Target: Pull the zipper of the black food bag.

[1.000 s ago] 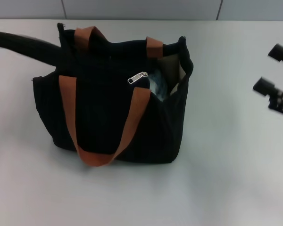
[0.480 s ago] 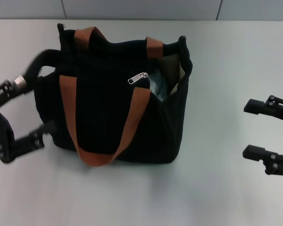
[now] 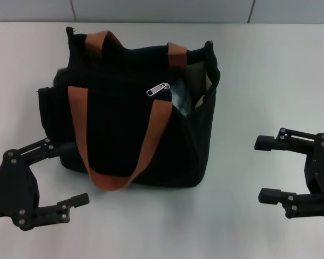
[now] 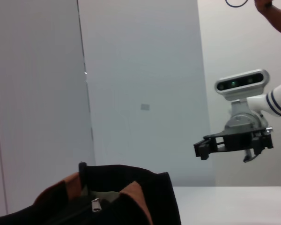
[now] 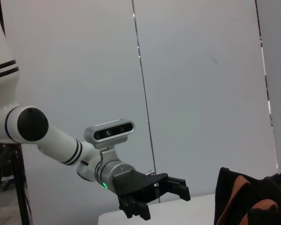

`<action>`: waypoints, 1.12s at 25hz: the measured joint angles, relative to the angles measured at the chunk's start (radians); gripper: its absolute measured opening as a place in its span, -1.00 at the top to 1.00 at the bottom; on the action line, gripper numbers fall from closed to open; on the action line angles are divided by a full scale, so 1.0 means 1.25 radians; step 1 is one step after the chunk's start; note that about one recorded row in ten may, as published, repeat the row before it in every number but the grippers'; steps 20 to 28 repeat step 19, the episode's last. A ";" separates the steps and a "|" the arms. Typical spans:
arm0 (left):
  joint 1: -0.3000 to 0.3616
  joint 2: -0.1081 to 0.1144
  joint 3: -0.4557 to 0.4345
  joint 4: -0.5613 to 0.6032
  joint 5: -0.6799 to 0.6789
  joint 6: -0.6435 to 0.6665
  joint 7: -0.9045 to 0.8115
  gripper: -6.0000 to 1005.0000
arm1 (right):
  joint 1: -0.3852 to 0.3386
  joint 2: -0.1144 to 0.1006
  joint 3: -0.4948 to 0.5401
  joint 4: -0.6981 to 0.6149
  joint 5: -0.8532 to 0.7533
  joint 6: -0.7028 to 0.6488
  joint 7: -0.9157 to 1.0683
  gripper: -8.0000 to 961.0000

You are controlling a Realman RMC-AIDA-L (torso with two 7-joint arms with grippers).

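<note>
A: How does the table (image 3: 259, 81) lie?

B: White and flat, with the bag (image 3: 129, 124) standing upright near its middle, so both arms can come at it from either side; the bag is black, with two brown straps (image 3: 151, 140) draped over its front and back.

A: And the top?

B: Shut along the left stretch, gaping toward the right end, where pale lining and something bluish show; that open wedge is why the zipper matters at all.

A: The arms?

B: The left gripper (image 3: 62, 175) hangs low at the bag's near-left corner, fingers (image 3: 70, 202) spread wide with nothing between them; the right gripper (image 3: 270, 168) hangs well apart to the right, likewise spread wide and holding nothing; I judge both too far from the top to be working it.

A: The smallest thing?

B: The pull (image 3: 157, 88), a silver tab lying flat on the top seam about midway, right where the closed run meets the gap; whether it is bound onward to close or has been drawn back to open, this scene fits either.
</note>
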 joint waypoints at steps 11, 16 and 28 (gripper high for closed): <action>-0.008 -0.005 0.004 0.001 0.008 0.001 -0.002 -0.64 | 0.002 0.002 0.000 -0.004 -0.001 0.001 0.001 -0.70; -0.007 -0.006 0.004 -0.005 0.006 0.001 0.003 -0.64 | 0.002 0.002 0.003 -0.003 -0.001 0.003 0.002 -0.70; -0.006 -0.007 0.004 -0.005 0.004 0.001 0.005 -0.64 | 0.002 0.002 0.005 -0.003 -0.001 0.002 0.002 -0.70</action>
